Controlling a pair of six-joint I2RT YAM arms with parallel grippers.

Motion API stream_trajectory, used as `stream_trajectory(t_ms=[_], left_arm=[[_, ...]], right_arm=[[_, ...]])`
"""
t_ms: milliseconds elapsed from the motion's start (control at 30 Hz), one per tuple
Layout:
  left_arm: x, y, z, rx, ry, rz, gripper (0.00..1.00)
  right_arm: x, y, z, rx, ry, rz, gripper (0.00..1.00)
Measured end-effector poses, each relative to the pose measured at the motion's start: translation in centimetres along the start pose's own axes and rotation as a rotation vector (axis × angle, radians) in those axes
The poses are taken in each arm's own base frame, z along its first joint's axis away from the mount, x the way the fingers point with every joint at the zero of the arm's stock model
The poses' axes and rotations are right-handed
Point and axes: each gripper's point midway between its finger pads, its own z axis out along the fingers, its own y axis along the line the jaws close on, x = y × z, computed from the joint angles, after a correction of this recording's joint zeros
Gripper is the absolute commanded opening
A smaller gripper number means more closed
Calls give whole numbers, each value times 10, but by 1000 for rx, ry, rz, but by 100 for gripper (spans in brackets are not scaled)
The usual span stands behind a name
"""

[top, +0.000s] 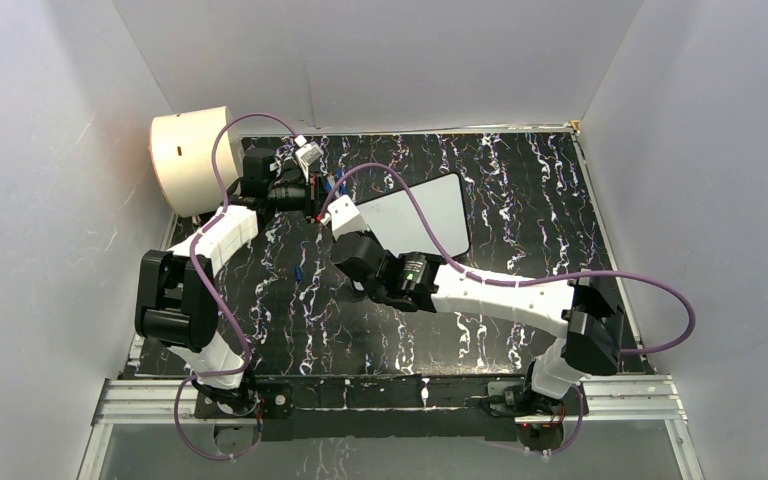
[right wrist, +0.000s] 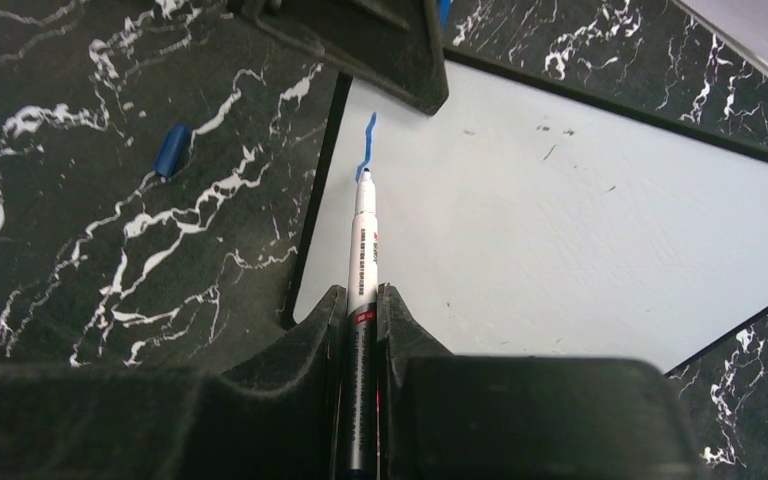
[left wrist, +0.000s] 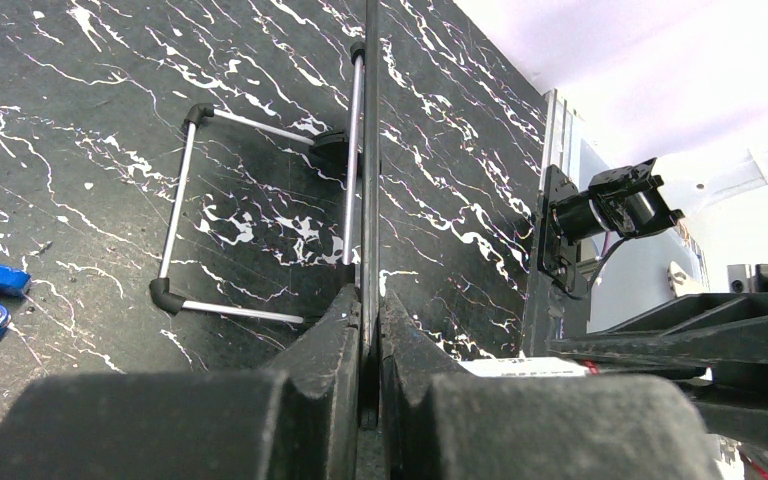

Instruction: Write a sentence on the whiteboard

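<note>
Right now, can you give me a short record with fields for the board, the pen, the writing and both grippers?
whiteboard: white, black rim, mostly blank
left gripper: shut on the whiteboard's edge
right gripper: shut on the marker pen, tip on the board near its rim
writing: one short blue stroke only
blue cap: on the table, apart from the board

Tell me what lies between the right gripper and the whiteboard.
The marker pen, clamped in the right gripper, tip on the whiteboard at a blue stroke; the right wrist view shows it.
</note>
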Motion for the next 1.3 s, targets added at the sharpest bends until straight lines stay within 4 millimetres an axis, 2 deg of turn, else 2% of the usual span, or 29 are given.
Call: stream_trajectory(t_ms=[167, 633, 1300], left_arm=[[0, 0, 0, 0, 0, 0, 0], [0, 0, 0, 0, 0, 0, 0], [0, 0, 0, 0, 0, 0, 0]], right_arm=[[-14, -2, -1, 10, -50, 21, 0], [-25, -4, 2, 31, -102, 29, 0], [-19, -5, 12, 34, -83, 18, 0]])
